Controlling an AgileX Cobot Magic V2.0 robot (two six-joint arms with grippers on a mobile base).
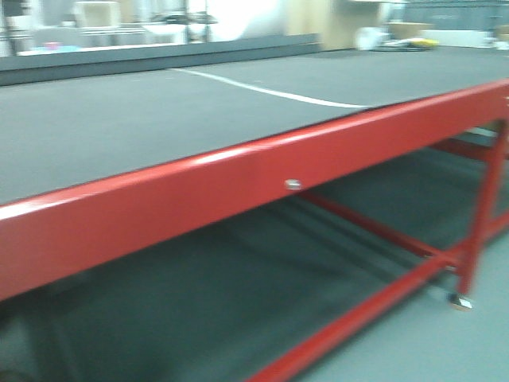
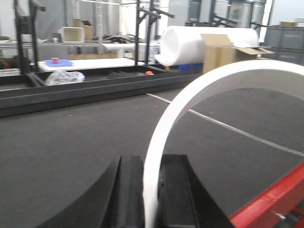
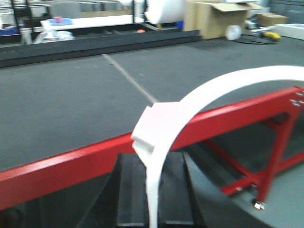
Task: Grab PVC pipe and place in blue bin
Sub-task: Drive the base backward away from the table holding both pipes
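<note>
PVC pipe [image 2: 228,76] — white and bent into an arc — rises from the lower centre of the left wrist view and sweeps up and over to the right edge. Its lower end sits between the two black fingers [image 2: 130,194] of the left gripper [image 2: 152,192], which stand narrow, pressed against the pipe on both sides. Behind it spreads the dark table [image 2: 71,142], crossed by a thin white line [image 2: 228,127]. Beyond the table, right of centre at the top, stand a white foam roll [image 2: 190,45] and a cardboard box [image 2: 223,52].

The right wrist view shows much the same. A white arc climbs from the lower centre to the right edge, with a blocky white fitting [image 3: 154,126] on it just above the right gripper [image 3: 152,190]. This gripper is also narrow and clamped on the pipe. The table's red rail [image 3: 71,166] runs behind it, from lower left up to the right. I cannot tell whether the two wrist views show one pipe or two.

In the front view the table top fills the upper left, and the red rail slants across the middle — a small metal foot sits under the leg at lower right.
</note>
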